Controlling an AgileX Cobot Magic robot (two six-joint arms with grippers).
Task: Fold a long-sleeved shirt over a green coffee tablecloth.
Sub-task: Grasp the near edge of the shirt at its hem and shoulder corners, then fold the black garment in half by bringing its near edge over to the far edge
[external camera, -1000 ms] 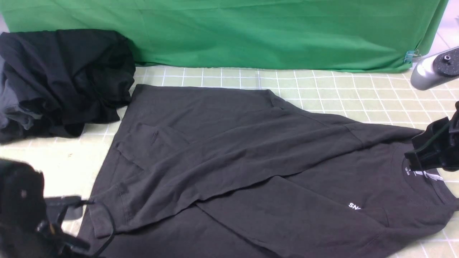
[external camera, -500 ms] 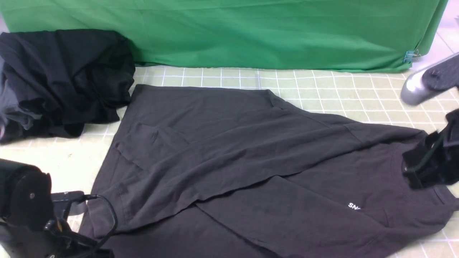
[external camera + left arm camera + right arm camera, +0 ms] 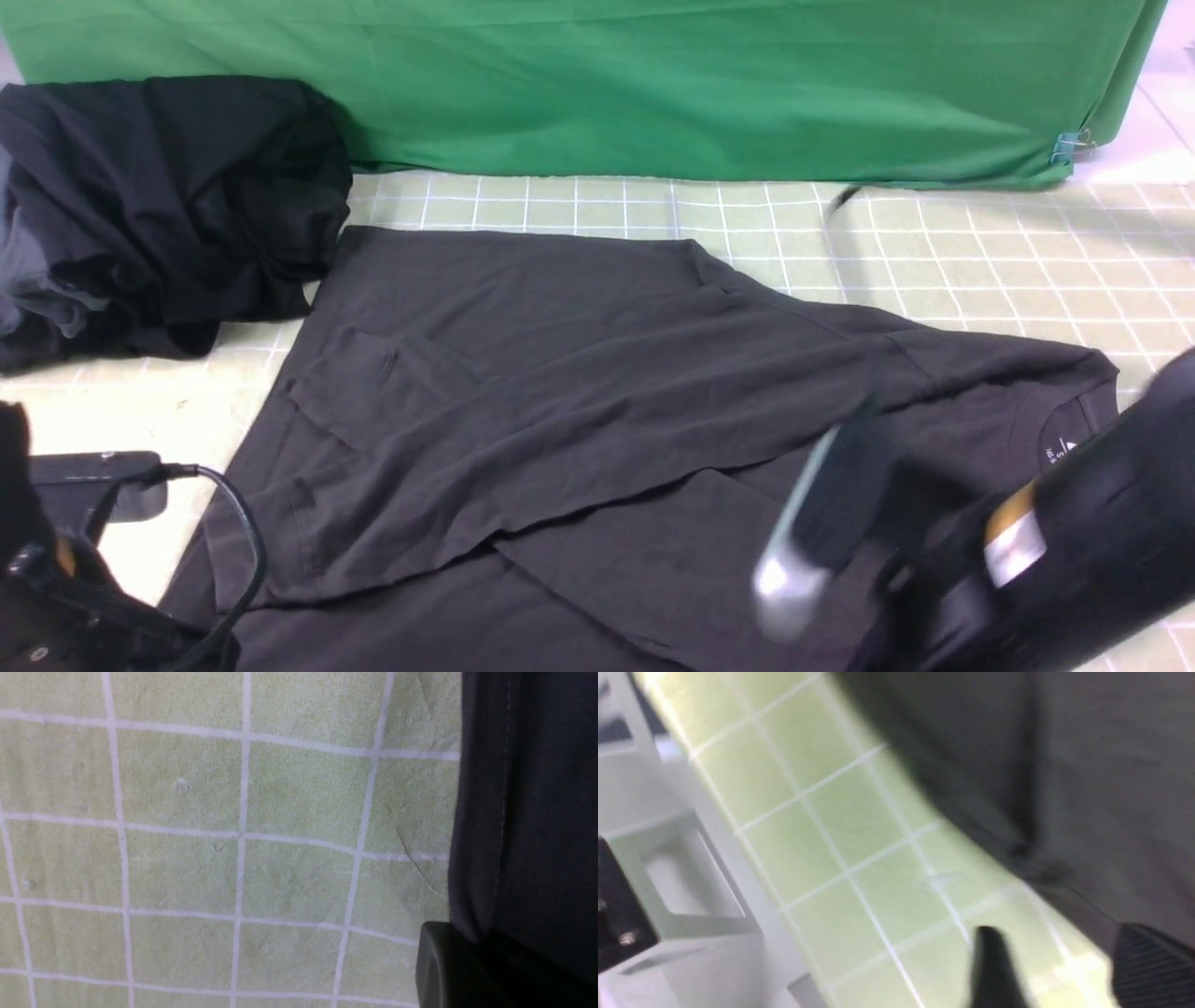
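Since a second ago the right arm (image 3: 1055, 551) has swung from the collar down across the chest of the long-sleeved shirt (image 3: 560, 373). It now shows in the front view as a dark arm blurred by motion. The left arm (image 3: 56, 597) has risen a little in the near left corner, and the shirt's hem side has slid slightly toward it.

The shirt lies spread on the green coffee tablecloth (image 3: 980, 252), hem to the robot's left and collar to its right, with one sleeve folded across the body. Its white neck label (image 3: 1064, 448) peeks out past the blurred arm. A bundle of black clothes (image 3: 168, 205) sits at the far left, and a plain bright green cloth (image 3: 653, 84) hangs behind.

Neither tool's fingers can be made out in the front view; the wrist views show them. In the left wrist view the left tool (image 3: 467, 952) is closed on the shirt's (image 3: 537, 812) stitched hem, which runs straight into its black finger just off the gridded cloth (image 3: 187, 858). In the right wrist view, badly blurred, the right tool (image 3: 1059, 933) has its two dark fingers (image 3: 990, 966) spread apart with nothing between them. It hangs over the line where the shirt's edge (image 3: 1087, 765) meets the tablecloth (image 3: 822, 835).
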